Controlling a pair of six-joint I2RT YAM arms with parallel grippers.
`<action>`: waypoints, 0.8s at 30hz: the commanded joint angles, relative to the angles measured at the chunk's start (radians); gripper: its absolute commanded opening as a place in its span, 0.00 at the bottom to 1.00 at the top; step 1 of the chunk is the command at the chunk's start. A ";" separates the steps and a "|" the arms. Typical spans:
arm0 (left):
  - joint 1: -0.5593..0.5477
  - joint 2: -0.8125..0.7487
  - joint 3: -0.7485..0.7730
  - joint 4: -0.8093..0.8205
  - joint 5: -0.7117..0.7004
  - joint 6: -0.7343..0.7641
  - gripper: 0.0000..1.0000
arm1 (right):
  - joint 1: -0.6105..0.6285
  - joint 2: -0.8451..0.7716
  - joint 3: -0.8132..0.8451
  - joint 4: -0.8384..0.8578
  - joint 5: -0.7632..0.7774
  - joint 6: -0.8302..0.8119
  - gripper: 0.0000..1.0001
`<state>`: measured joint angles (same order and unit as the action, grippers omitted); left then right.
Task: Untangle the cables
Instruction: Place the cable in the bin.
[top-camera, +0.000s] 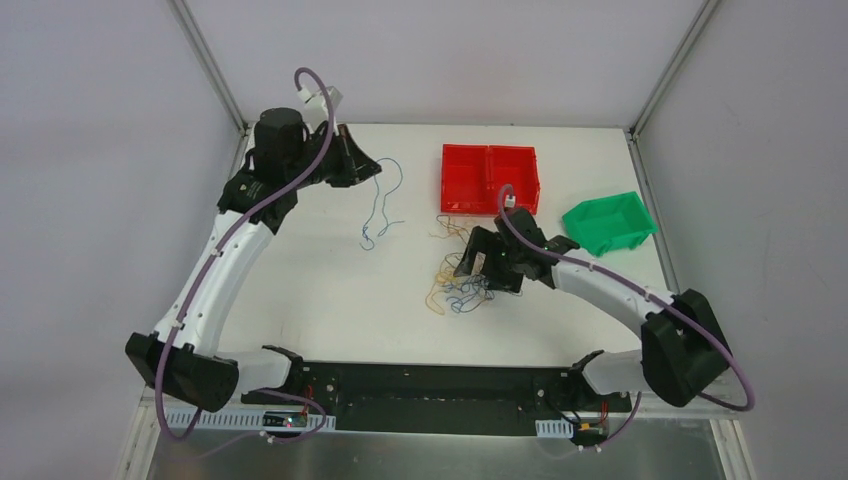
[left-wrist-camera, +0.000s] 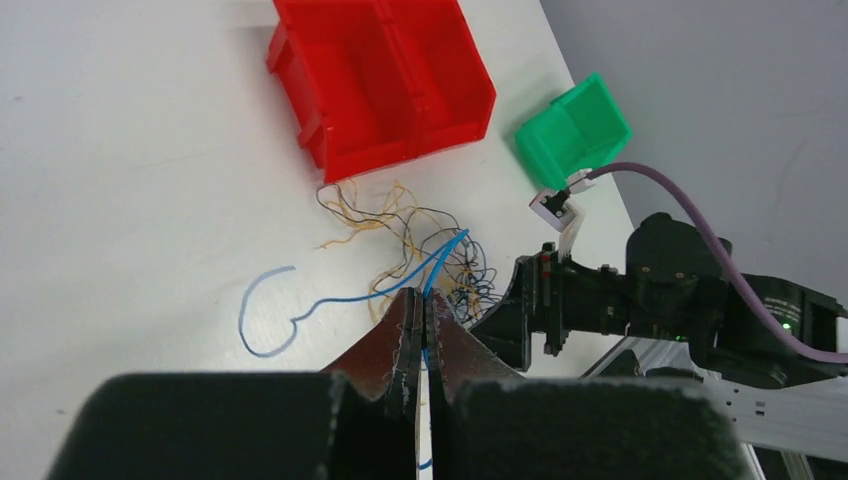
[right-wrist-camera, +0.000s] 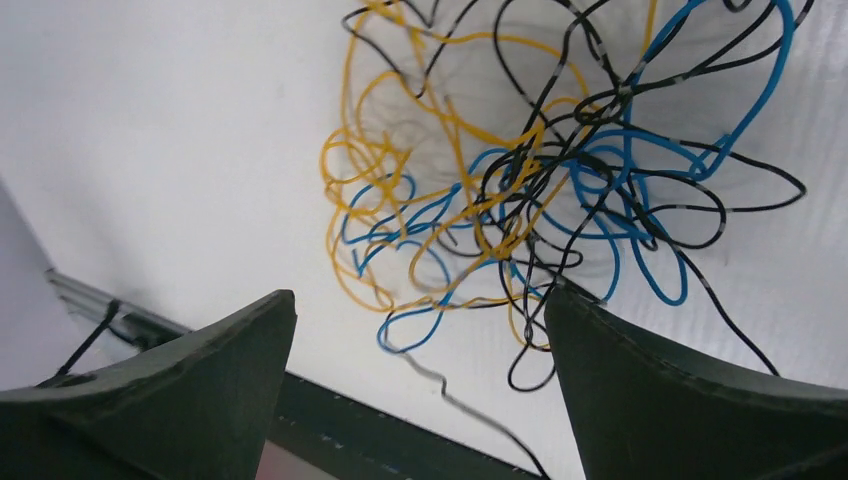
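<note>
The cables lie as a knotted clump (top-camera: 458, 290) of yellow, blue and black strands on the white table, in front of the red bin. One blue cable (top-camera: 372, 232) is apart from the clump and hangs curling from my left gripper (top-camera: 372, 167), which is raised at the far left. In the left wrist view the left gripper (left-wrist-camera: 422, 297) is shut on that blue cable (left-wrist-camera: 268, 322). My right gripper (top-camera: 468, 262) hovers just over the clump's far side. Seen from the right wrist, the right gripper (right-wrist-camera: 418, 300) is open, and the clump (right-wrist-camera: 520, 190) lies just beyond its fingertips, with nothing between them.
A red two-compartment bin (top-camera: 490, 178) stands at the back centre, touching the clump's far strands. A green bin (top-camera: 607, 222) sits to its right near the table's right edge. The black base rail (top-camera: 430, 385) runs along the near edge.
</note>
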<state>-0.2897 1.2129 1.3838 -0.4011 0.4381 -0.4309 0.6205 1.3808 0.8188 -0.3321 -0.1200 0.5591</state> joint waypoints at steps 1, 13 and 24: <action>-0.087 0.067 0.118 0.036 -0.016 0.010 0.00 | -0.003 -0.163 0.021 0.036 -0.072 0.035 0.99; -0.279 0.349 0.436 0.091 -0.011 0.022 0.00 | -0.165 -0.564 0.165 -0.470 0.631 0.080 0.99; -0.456 0.728 0.926 0.174 0.106 0.019 0.00 | -0.170 -0.826 0.146 -0.589 1.027 0.206 0.99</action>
<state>-0.6888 1.8515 2.1365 -0.3275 0.4576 -0.4244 0.4545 0.5865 0.9485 -0.8471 0.7097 0.7162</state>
